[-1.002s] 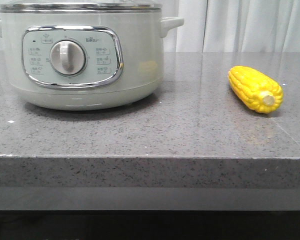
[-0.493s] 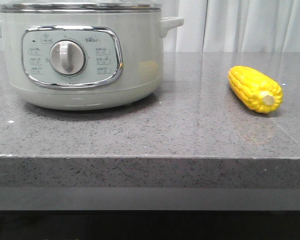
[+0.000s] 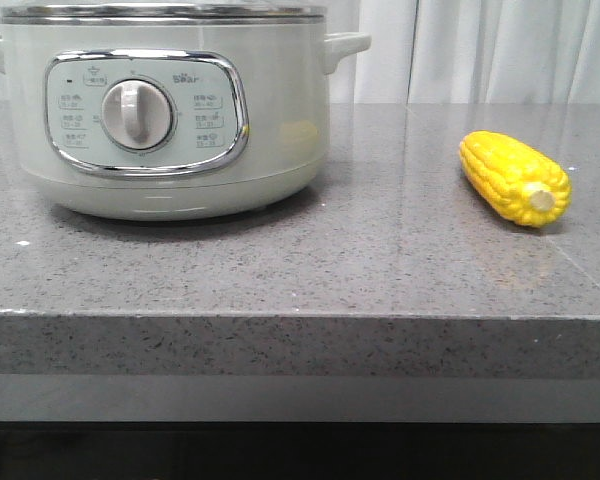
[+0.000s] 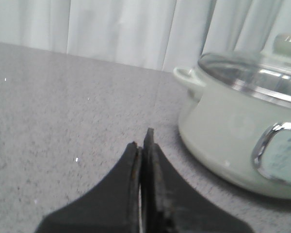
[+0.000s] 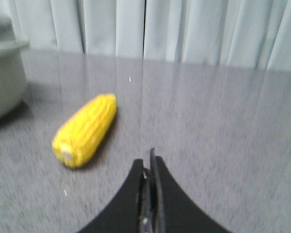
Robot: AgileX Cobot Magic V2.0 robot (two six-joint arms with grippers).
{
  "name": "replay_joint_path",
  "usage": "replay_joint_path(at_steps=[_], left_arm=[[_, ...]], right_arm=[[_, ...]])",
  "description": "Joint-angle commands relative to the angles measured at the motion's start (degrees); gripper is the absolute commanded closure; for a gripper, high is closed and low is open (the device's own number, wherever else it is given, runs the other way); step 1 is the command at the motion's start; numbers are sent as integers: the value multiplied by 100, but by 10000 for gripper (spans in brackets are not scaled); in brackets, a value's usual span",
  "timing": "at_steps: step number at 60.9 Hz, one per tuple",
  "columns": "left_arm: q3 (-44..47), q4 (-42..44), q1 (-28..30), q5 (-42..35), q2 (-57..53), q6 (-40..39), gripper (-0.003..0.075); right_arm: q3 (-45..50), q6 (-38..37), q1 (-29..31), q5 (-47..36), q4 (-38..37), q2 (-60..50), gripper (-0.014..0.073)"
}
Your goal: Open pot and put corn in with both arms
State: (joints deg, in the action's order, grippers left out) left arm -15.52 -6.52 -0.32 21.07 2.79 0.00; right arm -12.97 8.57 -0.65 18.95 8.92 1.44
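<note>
**Pot lidded, corn lying apart, both pincers clenched on nothing**

Speckled grey stone surface (image 3: 380, 260) carries everything: one electric pot and one corn cob, with white curtains (image 3: 500, 50) hanging behind.

One pot (image 3: 280, 150), pale green-white, stands at the left of the front view, its steel-rimmed lid (image 3: 160, 13) still seated on top. The front view shows its chrome-framed panel (image 3: 145, 113) and one round dial (image 3: 136, 115) in full, plus two small side handles. The left wrist view shows only a corner of that panel and one handle, but looks down onto the glassy lid.

One corn cob (image 3: 512, 177), bright yellow, lies on the right of the surface, well apart from the pot, its pale stub end facing the front edge.

Two pincers appear only in the wrist views, not in the front view. The left pincer (image 4: 144, 148) is clenched and empty, above bare surface near the pot. The right pincer (image 5: 150, 167) is likewise clenched and empty, near the corn without touching it.
</note>
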Motion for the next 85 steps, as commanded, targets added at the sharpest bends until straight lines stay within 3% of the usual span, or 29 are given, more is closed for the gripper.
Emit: replay_joint_path(at_steps=[1,13,25,29,34,40,44,48,52,71,85], left_arm=[[-773,94,1,100,513,0,738],[-1822,392,1,119,1817,31,738],[-2266,392,1,-294,2507,54,720],[-2265,392,1,-494,2507,70,640],[-2265,392,1,-626,2507,91,435],[-2230,392,1,-615,2507,91,160],[-2180,392,1,-615,2507,91,71],[-2140,288,1,-588,2511,91,60],[-2140,203,1,-478,2511,91,60],[-3640,39,-78,733,3931,750,60],[-5257,-20,-881,1518,5519,750,60]], right_arm=[[-780,0,38,-248,-37,529,662],[-1861,0,38,-231,-37,1847,662],[-2204,0,38,-256,-37,2477,662],[-2198,0,38,-216,-37,2464,645],[-2198,0,38,-174,-37,2466,539],[-2192,0,38,-117,-37,2466,266],[-2192,0,38,-72,-37,2466,98],[-2192,0,38,-59,-37,2466,-11],[-2192,0,38,-59,-37,2466,-55],[-2192,0,38,-60,-37,2466,-51],[-2192,0,38,-60,-37,2466,-51]])
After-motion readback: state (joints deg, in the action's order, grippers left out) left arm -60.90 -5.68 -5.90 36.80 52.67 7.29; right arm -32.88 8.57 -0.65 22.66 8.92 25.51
